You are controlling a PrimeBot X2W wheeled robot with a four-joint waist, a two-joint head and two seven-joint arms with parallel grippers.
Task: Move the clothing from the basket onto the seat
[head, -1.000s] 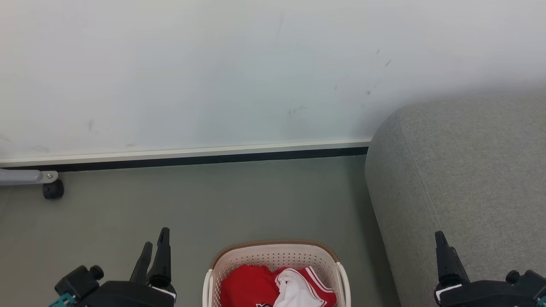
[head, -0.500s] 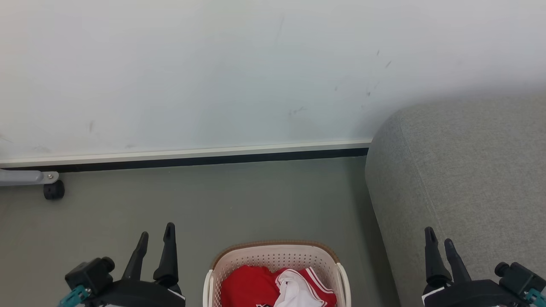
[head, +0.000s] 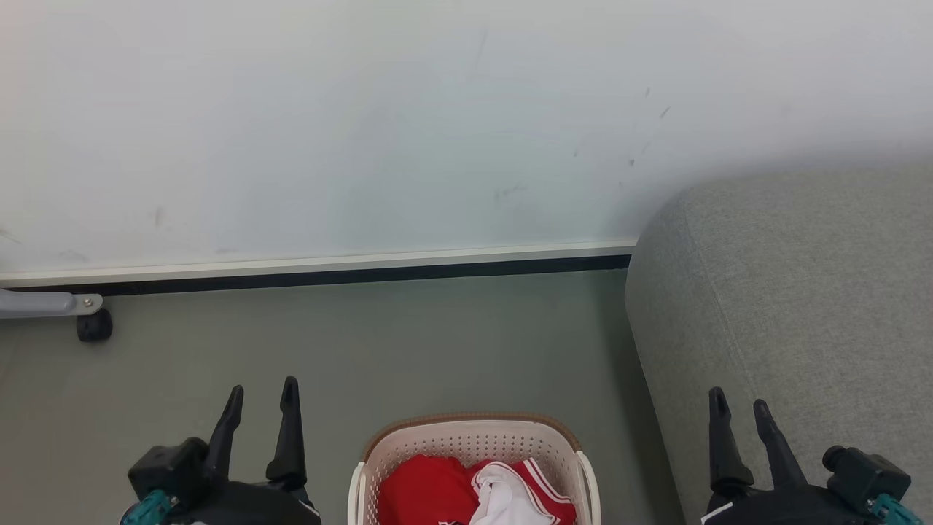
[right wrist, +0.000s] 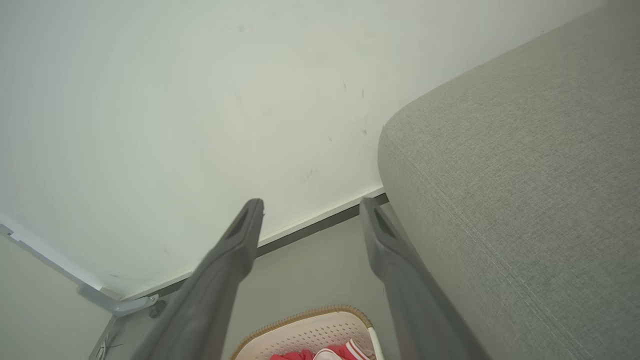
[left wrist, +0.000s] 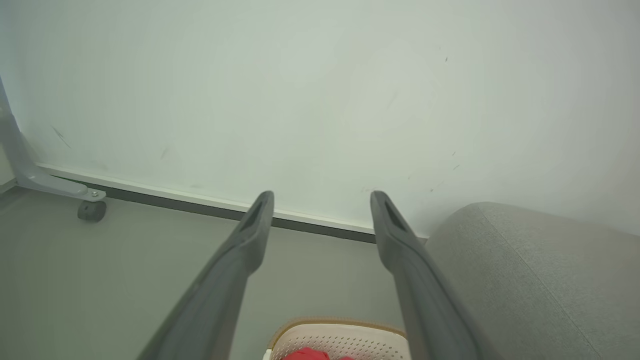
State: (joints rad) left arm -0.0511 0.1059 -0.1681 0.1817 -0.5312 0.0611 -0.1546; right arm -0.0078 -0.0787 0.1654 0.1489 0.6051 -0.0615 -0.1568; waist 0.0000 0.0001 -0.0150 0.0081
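Pale wall [head: 364, 131] spans the background, with light scuff marks and a dark skirting strip [head: 328, 273] along its foot. The seat [head: 802, 306], grey woven upholstery with a rounded corner, takes up the right side and stands against the wall. Nothing lies on its visible surface. Grey-green floor [head: 364, 343] covers the area between them.

The basket [head: 472, 418] sits on the floor at bottom centre, just left of the seat. It is cream, perforated, with a brown rim. The clothing [head: 423, 488] is inside the basket: a red heap, with a white fold and white-striped trim on its right half.

Left gripper [head: 262, 386] is over the floor left of the basket, fingers parted, holding nothing. Right gripper [head: 738, 398] is in front of the seat's side, fingers likewise parted and empty.

A small black caster [head: 94, 326] on a grey leg stands at far left by the skirting.
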